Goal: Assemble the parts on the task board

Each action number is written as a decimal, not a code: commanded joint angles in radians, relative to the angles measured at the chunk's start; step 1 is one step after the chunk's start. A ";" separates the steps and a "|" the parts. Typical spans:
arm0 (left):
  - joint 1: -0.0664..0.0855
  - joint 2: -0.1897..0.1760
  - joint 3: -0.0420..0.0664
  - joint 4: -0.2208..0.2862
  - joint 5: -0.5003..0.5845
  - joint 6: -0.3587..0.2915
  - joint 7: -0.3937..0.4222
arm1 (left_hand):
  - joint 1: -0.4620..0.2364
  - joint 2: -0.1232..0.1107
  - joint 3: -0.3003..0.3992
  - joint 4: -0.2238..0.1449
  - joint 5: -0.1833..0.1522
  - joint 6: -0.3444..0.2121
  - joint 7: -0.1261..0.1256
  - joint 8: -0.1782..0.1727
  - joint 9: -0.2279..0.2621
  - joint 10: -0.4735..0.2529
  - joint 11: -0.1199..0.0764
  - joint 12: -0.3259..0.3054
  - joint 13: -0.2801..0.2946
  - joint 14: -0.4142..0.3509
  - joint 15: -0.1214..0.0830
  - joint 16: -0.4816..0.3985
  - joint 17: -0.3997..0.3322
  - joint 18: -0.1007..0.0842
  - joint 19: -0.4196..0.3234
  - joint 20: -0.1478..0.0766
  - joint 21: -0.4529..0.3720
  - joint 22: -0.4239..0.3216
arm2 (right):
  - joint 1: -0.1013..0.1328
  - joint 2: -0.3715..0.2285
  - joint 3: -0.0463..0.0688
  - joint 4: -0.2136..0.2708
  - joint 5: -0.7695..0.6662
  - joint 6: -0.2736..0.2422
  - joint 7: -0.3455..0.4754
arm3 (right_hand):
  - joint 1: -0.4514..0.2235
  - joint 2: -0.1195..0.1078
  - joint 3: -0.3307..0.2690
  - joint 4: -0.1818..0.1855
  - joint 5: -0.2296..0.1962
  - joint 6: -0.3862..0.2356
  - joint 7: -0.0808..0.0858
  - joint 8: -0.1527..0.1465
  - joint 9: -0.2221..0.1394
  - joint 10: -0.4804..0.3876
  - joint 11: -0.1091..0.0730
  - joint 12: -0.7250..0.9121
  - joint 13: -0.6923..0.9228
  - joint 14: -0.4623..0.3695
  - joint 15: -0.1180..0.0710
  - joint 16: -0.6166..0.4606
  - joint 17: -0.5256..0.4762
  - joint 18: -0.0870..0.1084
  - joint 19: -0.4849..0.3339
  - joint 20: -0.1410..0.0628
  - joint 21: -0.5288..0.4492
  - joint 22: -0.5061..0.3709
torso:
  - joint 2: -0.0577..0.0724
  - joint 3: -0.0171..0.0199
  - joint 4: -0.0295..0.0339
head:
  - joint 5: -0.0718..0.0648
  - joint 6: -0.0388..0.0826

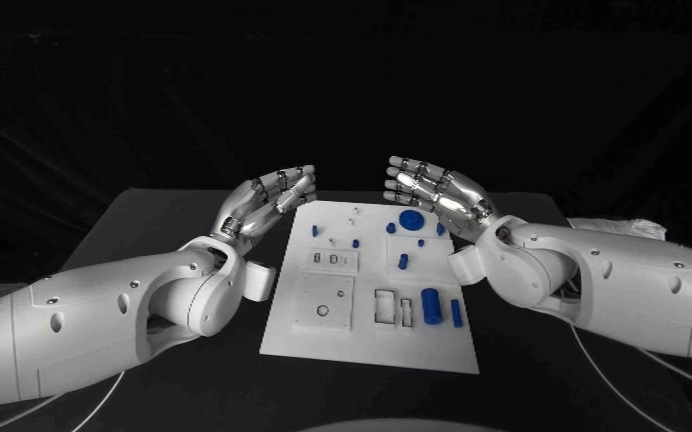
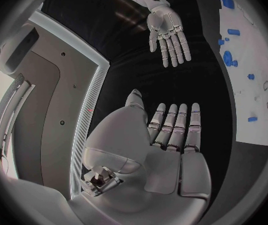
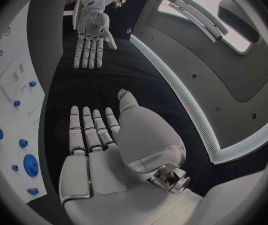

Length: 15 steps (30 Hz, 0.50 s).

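Nearest the camera in the head view, the white task board (image 1: 371,337) lies flat in the middle of the black desk (image 1: 144,222), its near edge toward the robot. Small blue parts sit on it: a long blue peg (image 1: 430,303) and a thinner blue bar (image 1: 457,313) lie near the board's near right corner, beside two rectangular slots (image 1: 385,305). A round blue gear-like disc (image 1: 413,219) rests at the far end, with a few smaller blue pieces (image 1: 404,260) scattered between it and the slots. A raised white square block (image 1: 326,302) with a small hole sits on the near left part of the board.

The left hand (image 1: 271,200) hovers at the board's far left corner, palm turned inward, its fingers straight, slightly spread and holding nothing. The right hand (image 1: 437,196) hovers at the far right corner, mirroring it, fingers likewise extended and empty. The two hands point their fingers toward each other across the far end of the board, well apart, and neither touches the board or any part. Both wrist views confirm flat, open palms
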 commanded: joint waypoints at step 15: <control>0.082 -0.098 -0.024 0.111 -0.171 0.055 -0.077 | 0.050 -0.003 -0.009 0.005 0.062 0.042 0.021 0.006 -0.015 -0.037 0.007 0.068 -0.031 -0.091 0.012 -0.039 -0.060 -0.040 -0.036 0.000 -0.045 -0.033 | 0.166 -0.054 -0.005 0.028 -1.072 -0.081 -0.391 | 0.168 -0.122 0.136 -0.047 -0.101 0.413 0.043 0.097 0.115 0.550 -0.075 0.337 0.174 1.122 -0.129 1.210 1.135 -0.117 1.107 -0.118 1.269 1.280 | 0.095 -0.0076 0.0360 | -0.042 -0.016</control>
